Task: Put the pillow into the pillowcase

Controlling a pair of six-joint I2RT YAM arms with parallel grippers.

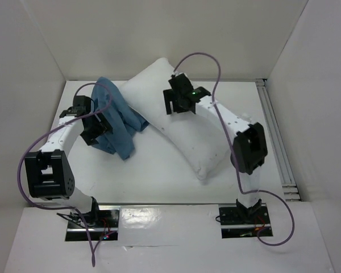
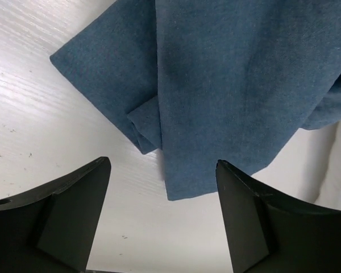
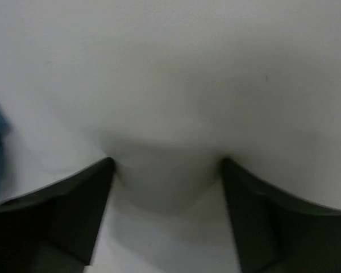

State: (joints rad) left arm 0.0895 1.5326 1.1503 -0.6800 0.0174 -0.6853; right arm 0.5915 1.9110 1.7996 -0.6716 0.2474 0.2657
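Dusty-blue, heaped on tabletop (image 1: pixel 153 185) against left side of pillow (image 1: pixel 188 142): the pillowcase (image 1: pixel 115 122). Hovers left pincer (image 2: pixel 162 165) wide over its hem, probably seeking the opening; presses right pincer (image 3: pixel 167 162), also wide, onto pillow, likely steadying it.

There's the plump white rectangular fabric pillow (image 1: pixel 194 145), lying slantwise across the middle of the white table (image 1: pixel 153 182), one pointed corner at the far side, the other end nearer and to the right. Just left of it sits the limp, wrinkled dusty-blue cloth pillowcase (image 1: pixel 120 122), bunched and folded, its right edge touching the pillow's side. The pillow's fully outside it.
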